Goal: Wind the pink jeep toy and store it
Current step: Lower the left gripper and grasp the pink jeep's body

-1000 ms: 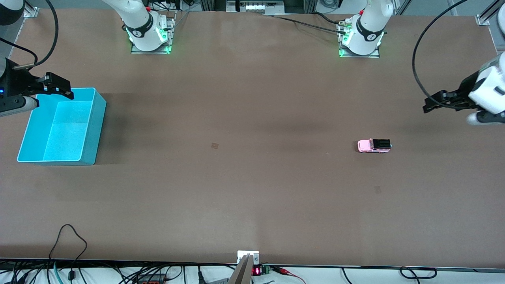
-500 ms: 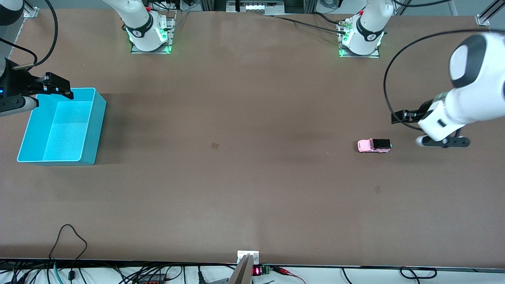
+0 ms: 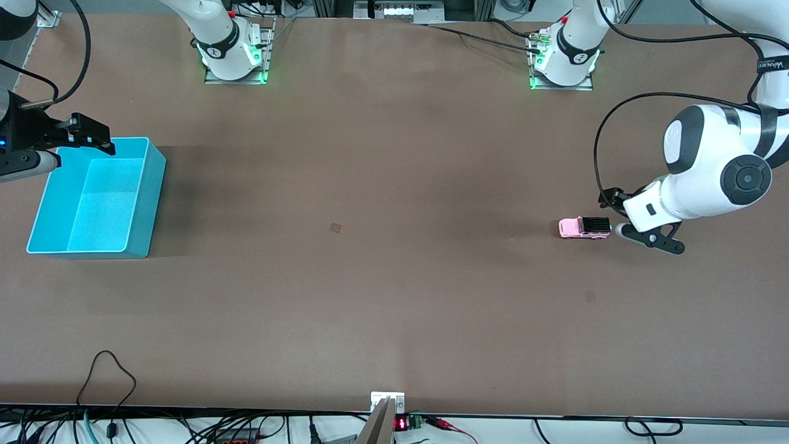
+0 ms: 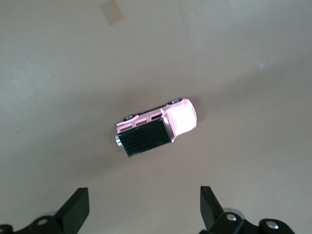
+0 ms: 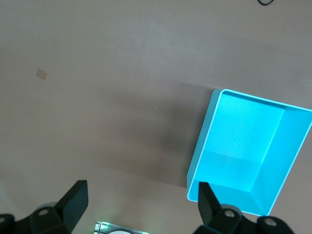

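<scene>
Your left gripper [image 3: 641,223] hangs with fingers spread wide, just beside the pink jeep toy [image 3: 584,227] on the table toward the left arm's end. Centre it over the black roof first, then descend. The right gripper [image 3: 83,137], also spread, waits over the cyan bin [image 3: 145,203].

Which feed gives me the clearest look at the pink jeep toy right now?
The left wrist view: the pink jeep toy sits mid-picture on the table, black ribbed roof and wheels plain, just ahead of the open left tool. The front view shows it only as a tiny pink and black shape beside that tool. The right wrist view shows none of it.
</scene>
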Action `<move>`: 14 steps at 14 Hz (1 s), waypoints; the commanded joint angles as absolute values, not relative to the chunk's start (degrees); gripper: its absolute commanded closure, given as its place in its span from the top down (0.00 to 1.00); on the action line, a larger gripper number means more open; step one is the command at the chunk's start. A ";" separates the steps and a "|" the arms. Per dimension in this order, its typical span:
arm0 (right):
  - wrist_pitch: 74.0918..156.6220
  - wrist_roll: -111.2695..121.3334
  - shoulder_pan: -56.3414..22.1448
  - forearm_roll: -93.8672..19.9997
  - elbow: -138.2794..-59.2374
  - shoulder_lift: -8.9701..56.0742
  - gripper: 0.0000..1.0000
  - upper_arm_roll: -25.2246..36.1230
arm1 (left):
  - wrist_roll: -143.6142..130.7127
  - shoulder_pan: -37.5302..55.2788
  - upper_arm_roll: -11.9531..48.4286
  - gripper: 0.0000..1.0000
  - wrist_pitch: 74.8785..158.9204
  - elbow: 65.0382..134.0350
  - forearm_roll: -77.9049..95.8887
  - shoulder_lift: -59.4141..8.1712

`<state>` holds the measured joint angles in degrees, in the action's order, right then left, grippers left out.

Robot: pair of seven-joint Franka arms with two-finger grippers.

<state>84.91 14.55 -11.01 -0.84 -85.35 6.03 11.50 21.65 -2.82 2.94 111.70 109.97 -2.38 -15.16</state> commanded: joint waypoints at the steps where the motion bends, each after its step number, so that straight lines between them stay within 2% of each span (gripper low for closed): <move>1: 84.11 14.50 -10.99 -0.79 -85.08 5.71 1.00 11.51 | 33.96 -4.99 3.16 1.00 115.03 111.45 -3.43 -17.04; 5: 84.11 14.41 -11.16 -0.79 -85.08 5.71 1.00 11.51 | 51.99 -5.80 3.16 1.00 117.24 113.01 -3.52 -19.77; 14: 83.32 14.41 -11.25 -0.79 -85.08 5.54 1.00 11.34 | 82.15 -5.36 3.60 1.00 134.73 119.44 -3.52 -22.15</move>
<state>84.12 14.55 -11.02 -0.84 -85.35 6.03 11.49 76.77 -5.36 3.40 132.09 118.00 -2.52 -22.74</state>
